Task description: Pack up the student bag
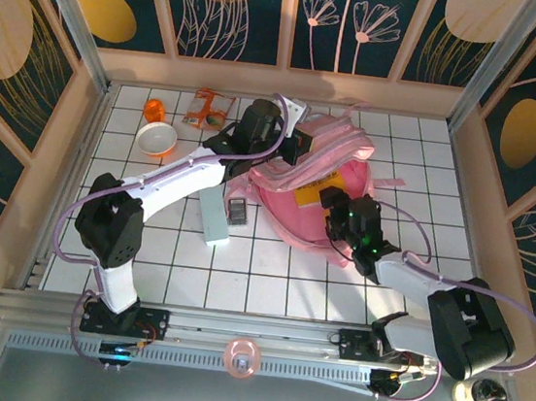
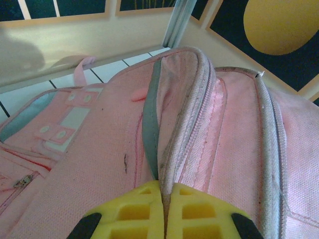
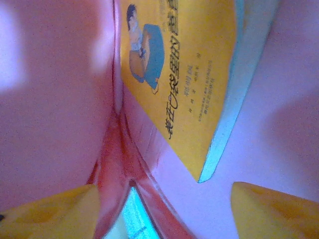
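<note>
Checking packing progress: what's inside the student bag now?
A yellow book sits inside the student bag; whatever lies beneath it is covered by the book and pink fabric.

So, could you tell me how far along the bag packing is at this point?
Done: a yellow book lies inside the student bag. In hand: the left jaws pinch its zip rim while the right jaws stand open inside. Left: a pale box, a dark small item, a bowl and an orange packet on the table.
</note>
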